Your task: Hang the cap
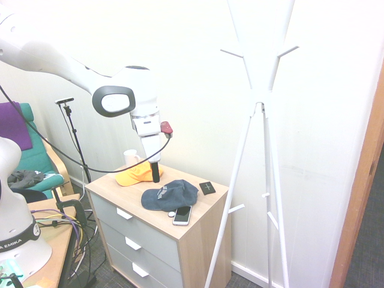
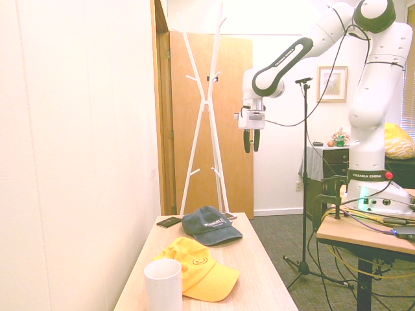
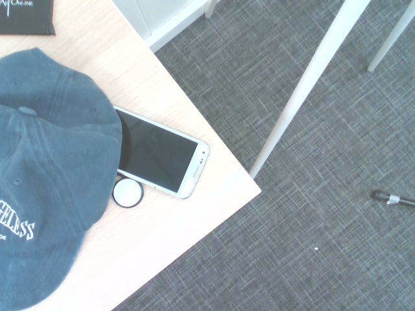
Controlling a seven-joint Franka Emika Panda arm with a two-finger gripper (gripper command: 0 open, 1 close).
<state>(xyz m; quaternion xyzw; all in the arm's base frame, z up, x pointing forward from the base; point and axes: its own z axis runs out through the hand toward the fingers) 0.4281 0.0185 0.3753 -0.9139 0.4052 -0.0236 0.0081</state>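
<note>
The cap (image 1: 170, 195) is dark slate-blue with white print and lies flat on the wooden dresser top (image 1: 211, 203), near its right end. It also shows as the cap (image 2: 209, 225) in the second exterior view and the cap (image 3: 45, 162) in the wrist view. My gripper (image 2: 251, 141) hangs well above the dresser, open, with nothing between its fingers. In the first exterior view the gripper (image 1: 155, 174) stands above and to the left of the cap. A white coat stand (image 1: 261, 102) with upward pegs rises right of the dresser, seen again as the coat stand (image 2: 206, 103).
An orange-yellow cap (image 1: 135, 175) and a white mug (image 1: 130, 158) sit at the dresser's left end. A white phone (image 3: 159, 150), partly under the blue cap, and a small round disc (image 3: 127, 192) lie beside it. A black card (image 1: 207, 187) lies behind. A green chair (image 1: 36, 159) stands left.
</note>
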